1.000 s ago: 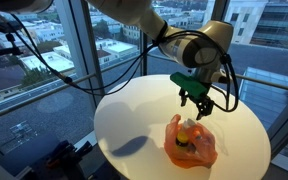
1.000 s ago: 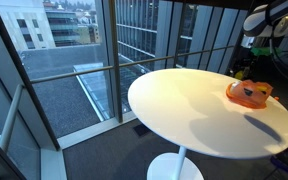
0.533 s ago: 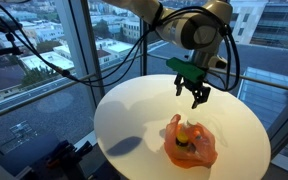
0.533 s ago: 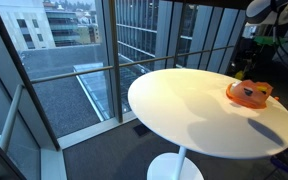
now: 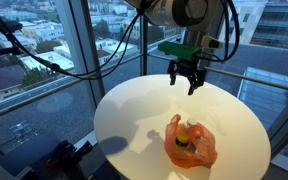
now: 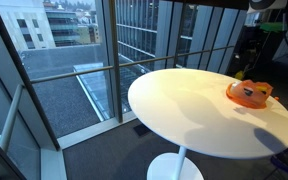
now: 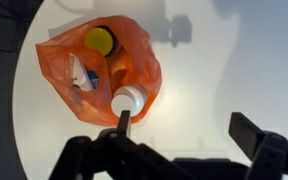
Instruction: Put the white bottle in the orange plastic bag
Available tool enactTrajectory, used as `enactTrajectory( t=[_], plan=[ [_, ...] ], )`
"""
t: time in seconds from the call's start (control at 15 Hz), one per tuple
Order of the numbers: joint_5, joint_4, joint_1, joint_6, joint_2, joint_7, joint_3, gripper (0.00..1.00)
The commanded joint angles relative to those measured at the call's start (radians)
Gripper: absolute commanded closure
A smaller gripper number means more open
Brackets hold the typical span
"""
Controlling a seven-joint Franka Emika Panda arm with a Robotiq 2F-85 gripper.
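Observation:
The orange plastic bag (image 5: 191, 147) lies on the round white table (image 5: 134, 120); it also shows in an exterior view (image 6: 249, 94) and in the wrist view (image 7: 104, 70). The white bottle (image 7: 127, 101) stands inside the bag with its white cap up, next to a yellow-capped item (image 7: 101, 41). My gripper (image 5: 185, 82) hangs open and empty well above the table, higher than the bag and behind it. In the wrist view its two fingers (image 7: 189, 125) are spread wide with nothing between them.
Floor-to-ceiling windows and a railing surround the table. The table's edge (image 6: 184, 140) is close to the bag in an exterior view. The arm's cables hang behind the gripper.
My gripper has risen from just above the bag and moved up and away, open. The bag and bottle have stayed in place.

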Motion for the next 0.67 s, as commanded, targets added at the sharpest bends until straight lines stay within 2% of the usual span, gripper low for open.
enactTrajectory(
  t=[0.0,0.6],
  plan=[
    [-0.030,-0.078,0.013,-0.023,-0.107,-0.045,0.007,0.00],
    [-0.024,-0.237,0.050,-0.133,-0.350,-0.066,0.019,0.00]
  ],
)
